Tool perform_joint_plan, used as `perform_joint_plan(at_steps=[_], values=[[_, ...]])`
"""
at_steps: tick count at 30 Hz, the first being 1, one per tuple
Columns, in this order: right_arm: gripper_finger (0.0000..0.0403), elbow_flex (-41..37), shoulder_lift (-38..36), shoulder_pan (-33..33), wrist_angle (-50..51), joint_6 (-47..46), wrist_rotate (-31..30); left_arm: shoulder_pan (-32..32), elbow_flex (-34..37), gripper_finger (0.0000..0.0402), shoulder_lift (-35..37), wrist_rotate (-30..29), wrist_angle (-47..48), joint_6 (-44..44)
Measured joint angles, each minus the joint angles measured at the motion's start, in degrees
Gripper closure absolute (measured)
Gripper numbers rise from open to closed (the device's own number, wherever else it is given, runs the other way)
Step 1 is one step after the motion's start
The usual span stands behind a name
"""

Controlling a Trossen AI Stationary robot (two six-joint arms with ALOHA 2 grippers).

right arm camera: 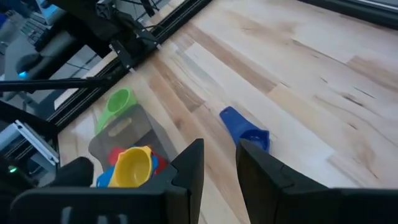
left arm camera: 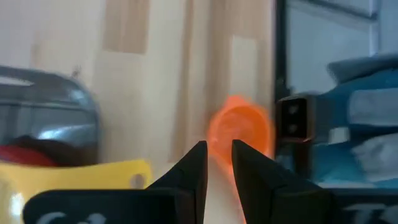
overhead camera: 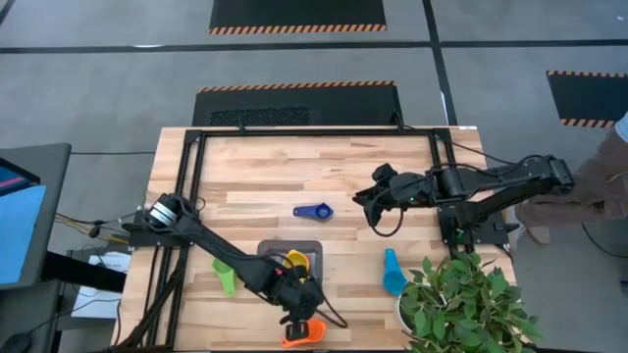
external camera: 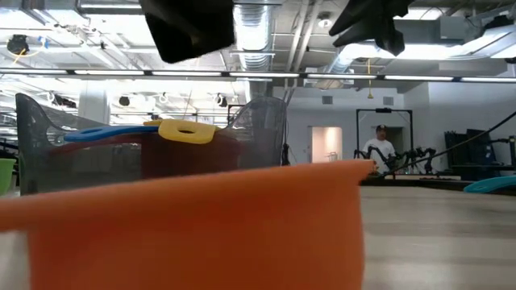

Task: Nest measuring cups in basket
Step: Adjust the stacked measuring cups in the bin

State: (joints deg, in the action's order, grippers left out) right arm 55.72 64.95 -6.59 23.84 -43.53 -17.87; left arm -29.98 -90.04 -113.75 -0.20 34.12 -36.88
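Orange cup (left arm camera: 239,132) just beyond left claw (left arm camera: 219,163), fingers slightly apart, nothing gripped

Bright, even overhead strip lighting (external camera: 242,76); shadows soft. The orange cup (external camera: 193,221) fills the low view, blurred; the left wrist view is smeared.

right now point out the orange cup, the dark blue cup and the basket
orange cup (overhead camera: 306,334), high view, on its bowl
dark blue cup (overhead camera: 315,211), high view, on its bowl
basket (right arm camera: 118,134), right wrist view, on its near wall
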Motion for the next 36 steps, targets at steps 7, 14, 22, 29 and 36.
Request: perform_joint_plan(at_steps=[7, 14, 22, 29, 36], values=[[0.0285, 0.0, 0.0, 0.0, -0.3, -0.1, -0.1, 1.1, -0.1, 0.0340, -1.8, -2.8, 0.1, 2.8], [0.0285, 0.0, 0.0, 0.0, -0.5, -0.2, -0.1, 1.2, -0.3, 0.0340, -3.7, -3.4, 1.8, 3.3], [0.0285, 0.0, 0.0, -0.5, -0.2, -0.1, -0.1, 0.8, -0.3, 0.0340, -3.6, -3.5, 15.2, -2.7], [0.0285, 0.0, 0.0, -0.5, 0.0, -0.1, -0.1, 0.6, -3.2, 0.0340, -3.6, -3.3, 26.2, -6.7], [0.0285, 0.0, 0.0, -0.5, 0.5, 0.0, 0.0, 0.6, -11.1, 0.0340, -3.4, -9.4, 43.8, -10.9]])
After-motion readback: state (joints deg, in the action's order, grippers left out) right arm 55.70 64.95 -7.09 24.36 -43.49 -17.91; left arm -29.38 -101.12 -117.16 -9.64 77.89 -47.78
